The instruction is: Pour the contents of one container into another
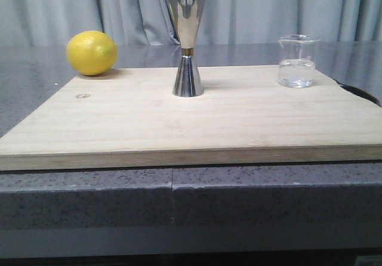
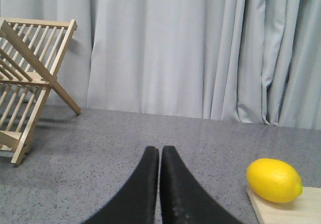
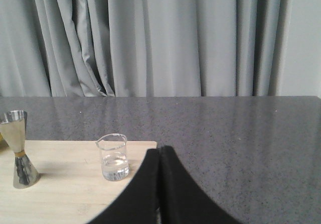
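Pre-grasp stage: both my left gripper [image 2: 160,184] and right gripper [image 3: 159,184] clenched on nothing, while the beaker [image 1: 296,61] stands upright at the board's [image 1: 191,123] right rear, apart from the central jigger [image 1: 187,45]; next, I must open and reach it.
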